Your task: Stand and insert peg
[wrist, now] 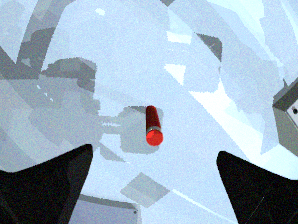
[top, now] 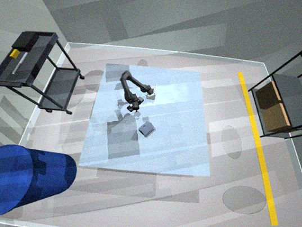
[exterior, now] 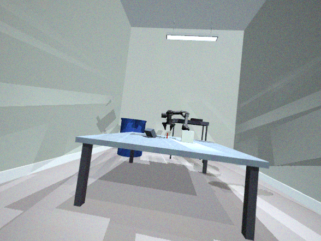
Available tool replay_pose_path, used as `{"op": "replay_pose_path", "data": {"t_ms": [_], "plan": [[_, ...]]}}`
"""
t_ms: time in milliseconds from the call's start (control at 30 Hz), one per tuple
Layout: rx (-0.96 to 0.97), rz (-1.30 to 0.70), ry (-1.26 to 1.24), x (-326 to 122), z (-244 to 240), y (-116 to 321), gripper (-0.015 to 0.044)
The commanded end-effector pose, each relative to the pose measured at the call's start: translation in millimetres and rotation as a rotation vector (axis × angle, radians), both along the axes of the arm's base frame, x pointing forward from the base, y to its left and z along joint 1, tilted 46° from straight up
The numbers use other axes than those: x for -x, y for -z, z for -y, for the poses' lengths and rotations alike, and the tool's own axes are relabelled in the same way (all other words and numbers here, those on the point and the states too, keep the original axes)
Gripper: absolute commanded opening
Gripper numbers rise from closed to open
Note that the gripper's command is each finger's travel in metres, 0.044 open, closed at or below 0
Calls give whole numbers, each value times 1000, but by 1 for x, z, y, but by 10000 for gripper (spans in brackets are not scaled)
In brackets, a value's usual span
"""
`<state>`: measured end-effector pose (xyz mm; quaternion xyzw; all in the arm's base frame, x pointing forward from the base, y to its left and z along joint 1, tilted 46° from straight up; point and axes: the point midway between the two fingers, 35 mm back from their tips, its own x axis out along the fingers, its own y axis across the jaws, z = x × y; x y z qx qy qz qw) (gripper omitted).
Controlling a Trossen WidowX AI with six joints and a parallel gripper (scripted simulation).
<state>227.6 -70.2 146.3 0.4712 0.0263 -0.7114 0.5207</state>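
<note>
The red peg (top: 136, 111) (exterior: 167, 135) (wrist: 153, 120) stands upright on the table (exterior: 123, 140). Its pale band shows just below its top end in the wrist view, so the plain end is down. My gripper (exterior: 168, 129) (wrist: 157, 155) is open and empty, pointing down above the peg. In the wrist view the peg's top shows between the two fingers, a little ahead of the fingertip line. The sloped panel (top: 147, 129) (exterior: 150, 132) (wrist: 105, 212) stands near the peg. A small dark hole shows in its face in the top view; in the wrist view only a corner part shows.
A pale box (exterior: 188, 136) stands by the arm's base. A grey block with a pale face (wrist: 283, 117) shows at the wrist view's right edge. A blue barrel (top: 51, 171) (exterior: 132, 125), a dark cart (top: 38, 61) and a shelf rack (top: 293, 100) stand off the table.
</note>
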Motion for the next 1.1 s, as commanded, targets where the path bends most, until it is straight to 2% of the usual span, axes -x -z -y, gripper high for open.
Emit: {"op": "replay_pose_path", "data": {"t_ms": [0,500,1067], "plan": [[4,85,81,0,1,0,440],[10,347,336,0,3,2,440],[7,350,339,-1,12,12,440]]}}
